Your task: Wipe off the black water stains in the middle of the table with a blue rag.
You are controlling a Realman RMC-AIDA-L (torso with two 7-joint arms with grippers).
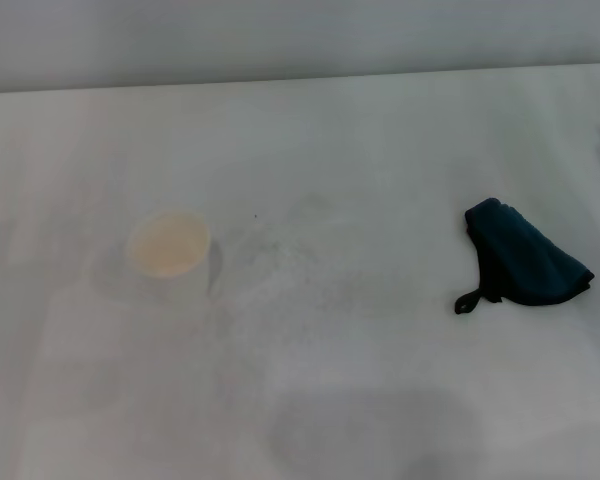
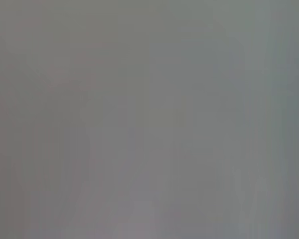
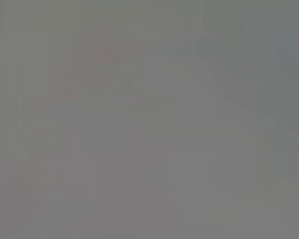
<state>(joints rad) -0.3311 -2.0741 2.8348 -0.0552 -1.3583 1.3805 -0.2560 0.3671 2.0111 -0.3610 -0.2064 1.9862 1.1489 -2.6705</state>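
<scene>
On the left part of the white bench [image 1: 360, 420] stands a paper cup [image 1: 168, 252], upright, its mouth open and its inside pale cream. To its right, near the middle of the bench, there is a tiny dark speck [image 1: 257, 215], far smaller than the cup's mouth, and around and below it faint grey smudges spread across the surface; no solid black stain can be made out beyond that speck. Well apart from the cup, on the right part of the bench, lies the rag [image 1: 525, 258], a dark teal-blue cloth bunched into a rough wedge, lying flat on the surface. A thin black loop [image 1: 470, 300] hangs out from its near left corner and rests on the bench. A soft grey shadow sits on the bench at the near edge, below the middle. Neither pincer shows in the head view, and both wrist views give only a plain grey field, so the left pincer and the right pincer are out of sight and nothing touches the rag.
</scene>
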